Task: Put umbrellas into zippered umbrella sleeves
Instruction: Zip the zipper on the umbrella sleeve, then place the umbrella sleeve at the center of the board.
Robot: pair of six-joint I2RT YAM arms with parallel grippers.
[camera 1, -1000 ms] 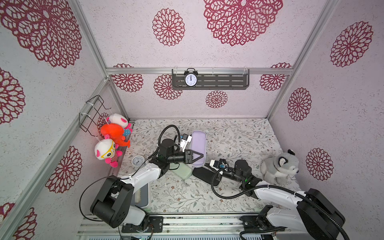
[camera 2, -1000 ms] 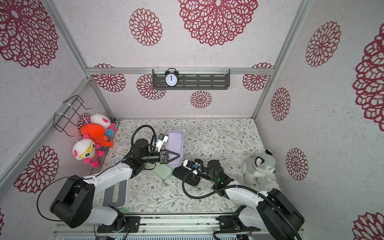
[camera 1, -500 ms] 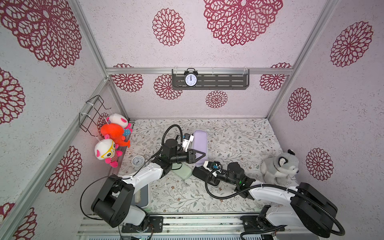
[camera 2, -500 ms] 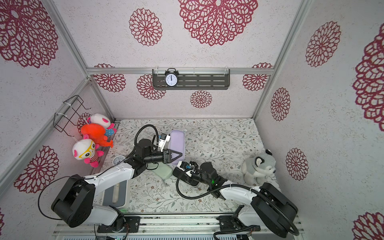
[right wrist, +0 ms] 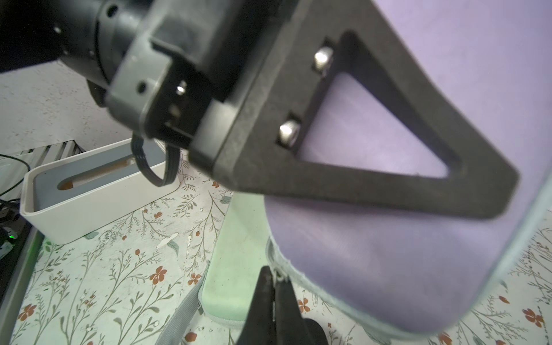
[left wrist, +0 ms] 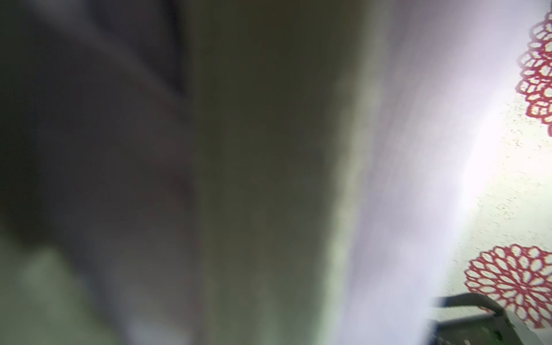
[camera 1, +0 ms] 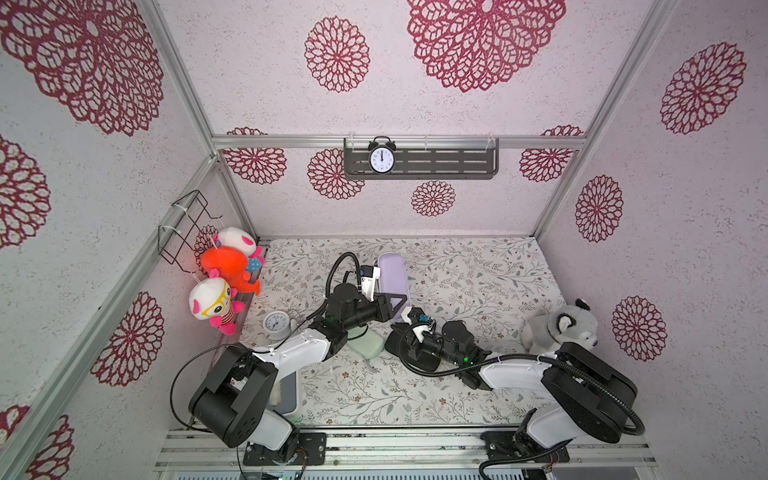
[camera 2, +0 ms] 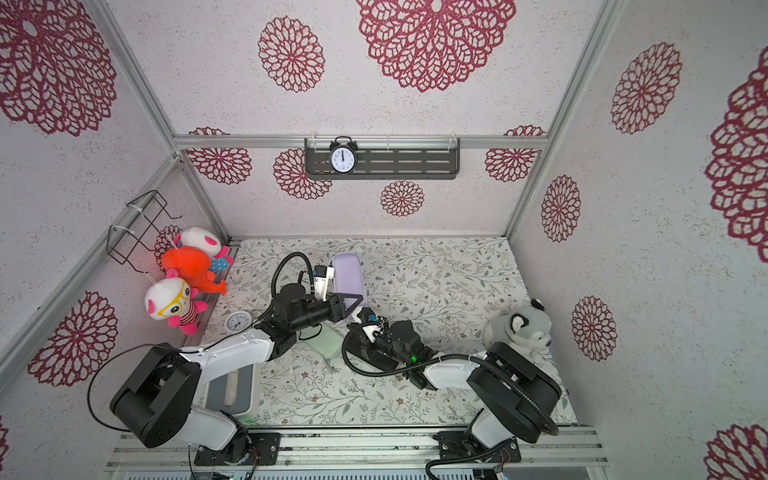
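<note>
The lilac sleeve (camera 1: 392,272) (right wrist: 418,254) is held up, closed, above mid-table. My left gripper (camera 1: 400,300) is clamped across its near end, one black triangular finger (right wrist: 358,179) flat on the lilac shell. The left wrist view is mostly a blur of the sleeve (left wrist: 403,209). My right gripper (right wrist: 274,279) (camera 1: 404,314) is shut on the small zipper pull at the lilac sleeve's near rim. The mint green sleeve (camera 1: 368,347) (right wrist: 233,268) lies closed below it, partly under the left arm. The black sleeve (camera 1: 392,343) lies under my right wrist. No umbrellas show in any view.
A white box with a grey slotted lid (right wrist: 89,191) (camera 1: 286,395) stands at the front left. A small round clock (camera 1: 276,325) sits by the left wall under hanging plush toys (camera 1: 226,270). A grey plush dog (camera 1: 557,328) sits at the right.
My right arm has swung left with its shut tips still at the lilac sleeve's near rim. The left gripper and the lilac sleeve have shifted slightly toward the back.
</note>
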